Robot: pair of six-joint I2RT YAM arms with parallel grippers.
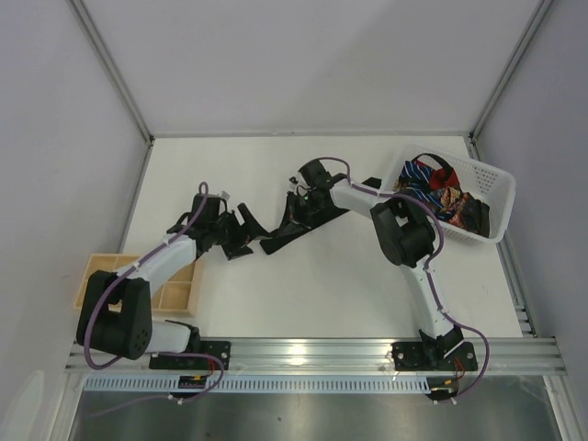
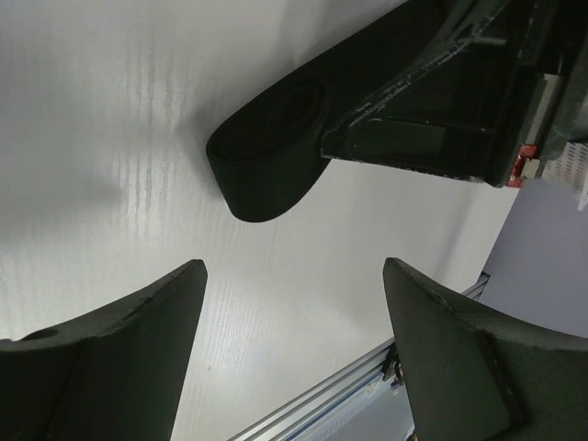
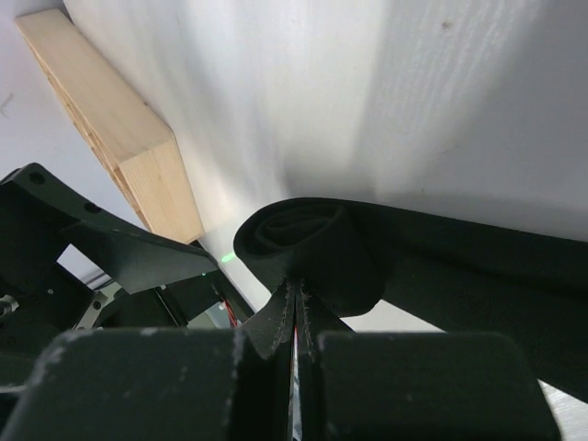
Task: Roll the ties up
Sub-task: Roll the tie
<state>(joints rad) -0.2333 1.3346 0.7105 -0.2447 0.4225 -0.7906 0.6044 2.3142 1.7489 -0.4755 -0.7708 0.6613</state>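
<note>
Low in the left wrist view, the left gripper (image 2: pixel 294 276) stands spread and empty. Just beyond it, toward upper centre, the black tie (image 2: pixel 266 161) presents its rolled end to that gap, long axis running up-right. The right gripper (image 3: pixel 296 301) pinches that roll (1 tie here; other ties (image 1: pixel 441 188) fill the basket (image 1: pixel 503 197), upper right overhead).

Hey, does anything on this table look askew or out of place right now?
The white basket at the far right sits skewed to the table edge, ties heaped loosely inside. The black tie is only partly rolled, its roll pinched in the right claw.
</note>
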